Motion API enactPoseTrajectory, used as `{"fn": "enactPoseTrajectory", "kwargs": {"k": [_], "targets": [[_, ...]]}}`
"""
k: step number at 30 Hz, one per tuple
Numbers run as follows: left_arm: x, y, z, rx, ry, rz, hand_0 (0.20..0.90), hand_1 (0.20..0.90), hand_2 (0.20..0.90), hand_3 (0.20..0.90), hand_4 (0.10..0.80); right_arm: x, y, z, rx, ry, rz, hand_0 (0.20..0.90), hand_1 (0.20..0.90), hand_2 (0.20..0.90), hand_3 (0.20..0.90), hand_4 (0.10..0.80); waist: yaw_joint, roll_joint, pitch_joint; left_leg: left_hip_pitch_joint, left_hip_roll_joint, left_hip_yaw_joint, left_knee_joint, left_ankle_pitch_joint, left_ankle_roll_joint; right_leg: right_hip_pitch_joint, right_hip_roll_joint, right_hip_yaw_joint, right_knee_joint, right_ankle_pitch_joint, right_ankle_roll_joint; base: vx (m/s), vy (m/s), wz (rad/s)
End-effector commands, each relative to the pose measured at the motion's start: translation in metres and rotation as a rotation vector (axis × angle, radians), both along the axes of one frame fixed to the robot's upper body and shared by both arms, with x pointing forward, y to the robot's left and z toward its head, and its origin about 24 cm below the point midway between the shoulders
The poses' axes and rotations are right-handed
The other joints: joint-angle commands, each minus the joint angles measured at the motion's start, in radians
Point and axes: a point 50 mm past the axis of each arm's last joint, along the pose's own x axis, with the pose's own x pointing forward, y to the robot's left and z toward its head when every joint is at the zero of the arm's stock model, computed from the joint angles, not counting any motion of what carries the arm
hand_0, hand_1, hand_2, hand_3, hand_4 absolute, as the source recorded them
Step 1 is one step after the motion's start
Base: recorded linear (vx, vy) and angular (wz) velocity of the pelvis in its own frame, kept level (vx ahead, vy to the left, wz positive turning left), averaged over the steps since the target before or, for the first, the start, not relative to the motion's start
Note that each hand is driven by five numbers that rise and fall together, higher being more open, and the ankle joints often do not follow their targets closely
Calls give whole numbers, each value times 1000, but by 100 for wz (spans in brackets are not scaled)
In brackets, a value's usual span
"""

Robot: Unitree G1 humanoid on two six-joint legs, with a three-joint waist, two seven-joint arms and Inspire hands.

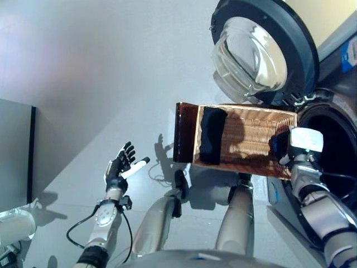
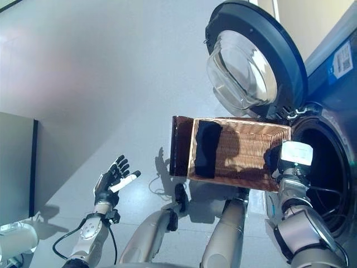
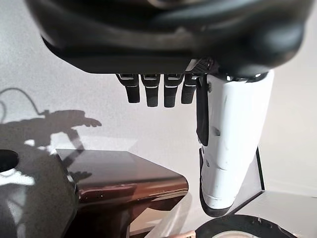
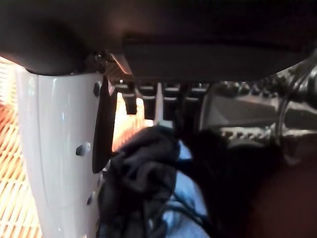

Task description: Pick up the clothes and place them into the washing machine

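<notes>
While your right hand fingers are open beside dark clothes at the basket edge — drum lying just beyond — your left hand is idling, fingers spread.

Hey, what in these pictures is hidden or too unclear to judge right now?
- Right hand: whether its open fingers touch the dark cloth is unclear; the right wrist view is dark and crowded, and the eye views show only its back.
- Drum: the inside is black in the eye views, and the right arm covers part.
- Basket: what lies under the black garment is hidden.
</notes>
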Motion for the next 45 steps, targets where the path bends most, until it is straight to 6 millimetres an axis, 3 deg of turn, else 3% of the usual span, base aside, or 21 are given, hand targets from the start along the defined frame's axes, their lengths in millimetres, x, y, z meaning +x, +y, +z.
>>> {"fn": "enactPoseTrajectory", "kwargs": {"k": [1, 10, 25, 26, 27, 29, 30, 31, 45], "targets": [[-6, 38, 29, 82, -150, 114, 900, 900, 900, 900, 800, 2, -17, 27, -154, -65, 10, 900, 900, 900, 900, 800, -8, -21, -42, -105, 74, -43, 204, -80, -100, -10, 18, 100, 49, 131, -12, 0, 0, 0], [-12, 45, 34, 93, -173, 125, 900, 900, 900, 900, 800, -1, -25, 35, -199, -83, -1, 900, 900, 900, 900, 800, -7, -29, -42, -191, 92, -51, 315, -119, -100, -101, 37, 124, 176, 73, -30, -9, -7, -2], [-10, 44, 55, 88, -262, 101, 900, 900, 900, 900, 800, 8, -10, 24, -183, -2, -7, 900, 900, 900, 900, 800, 16, -10, -44, -301, 89, -51, 396, -130, -93, -224, 50, 155, 281, 45, -50, -11, -4, 0], [-10, 44, 55, 88, -262, 101, 900, 900, 900, 900, 800, 8, -10, 24, -183, -2, -6, 848, 848, 848, 848, 763, 16, -10, -45, -301, 89, -50, 397, -130, -93, -224, 50, 156, 282, 44, -50, -11, 11, 3], [-10, 45, 54, 90, -257, 104, 900, 900, 900, 900, 800, 6, -11, 21, -189, 30, -18, 636, 636, 636, 636, 612, 18, -9, -45, -306, 88, -51, 405, -132, -92, -232, 51, 160, 293, 42, -51, -5, 6, 3], [-10, 45, 54, 90, -255, 105, 900, 900, 900, 900, 800, 4, -11, 18, -191, 50, -22, 442, 442, 442, 442, 473, 19, -8, -46, -310, 87, -52, 411, -134, -91, -236, 49, 162, 299, 40, -52, 0, 0, 0], [-10, 45, 55, 91, -257, 102, 900, 900, 900, 900, 800, 3, -12, 17, -196, 63, -23, 249, 249, 249, 249, 335, 20, -7, -46, -312, 88, -52, 412, -135, -90, -240, 49, 164, 301, 39, -53, 0, 0, 0], [-10, 44, 55, 92, -256, 99, 900, 900, 900, 900, 800, 2, -12, 16, -206, 76, -24, 200, 200, 200, 200, 300, 20, -8, -47, -314, 88, -52, 417, -137, -90, -244, 48, 166, 304, 38, -52, 0, 0, 0], [-11, 57, 60, 135, -260, 135, 900, 900, 900, 900, 800, 5, -18, 26, -221, 64, -18, 200, 200, 200, 200, 300, 13, -23, -48, -340, 92, -45, 450, -148, -86, -274, 57, 178, 331, 29, -54, 0, 0, 0]]}}
